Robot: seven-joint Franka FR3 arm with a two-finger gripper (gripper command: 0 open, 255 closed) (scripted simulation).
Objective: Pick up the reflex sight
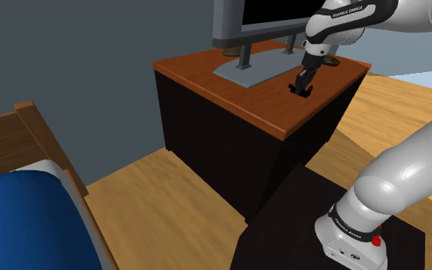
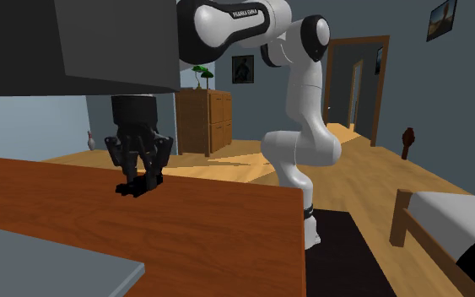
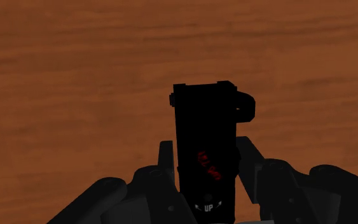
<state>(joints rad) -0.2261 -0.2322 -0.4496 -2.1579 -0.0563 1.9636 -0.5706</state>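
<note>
Clamping one black reflex sight between two fingers, one tool, over one brown cabinet top

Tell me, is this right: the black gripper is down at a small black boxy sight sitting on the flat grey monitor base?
Not quite. The shoulder view shows the small black boxy sight sitting on the bare reddish-brown wooden cabinet top, beside the flat grey monitor base; the black gripper is down at it.

A black box-shaped reflex sight on a red-brown wooden cabinet top.
The black two-finger gripper clasps it; a grey flat monitor base lies beside, to the shoulder view's left.
</note>
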